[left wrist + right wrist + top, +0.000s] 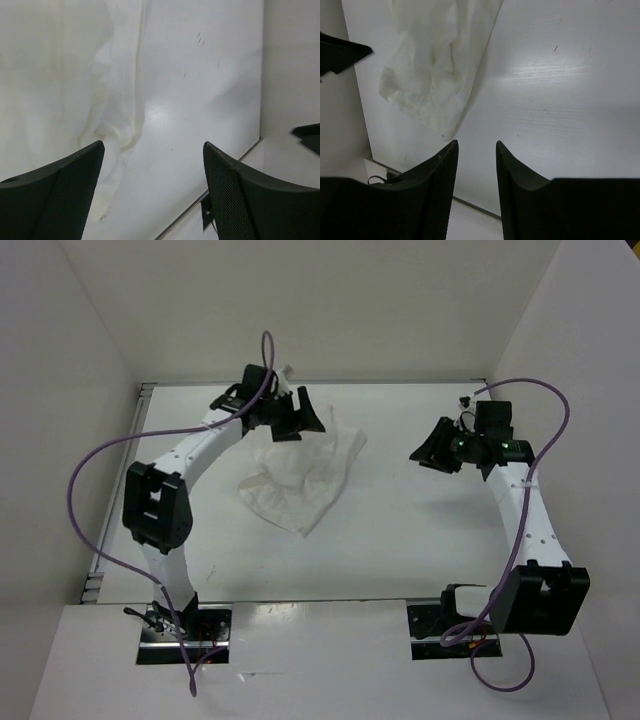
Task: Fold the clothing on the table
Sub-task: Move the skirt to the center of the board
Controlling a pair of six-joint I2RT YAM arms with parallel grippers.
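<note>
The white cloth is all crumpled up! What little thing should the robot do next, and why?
Probably lower the left gripper onto the nearest edge of the thin, crinkled white cloth and pinch it. Its jaws stand open and empty right beside the bunched cloth, while the right gripper hangs empty over the smooth white table, apart from the cloth.

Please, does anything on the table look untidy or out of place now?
Yes. The clothing lies crumpled in a skewed heap on the table, neither flat nor folded. The left gripper and right gripper are open and hold nothing. A few small dark marks show on the table; nothing looks spilled or broken.
</note>
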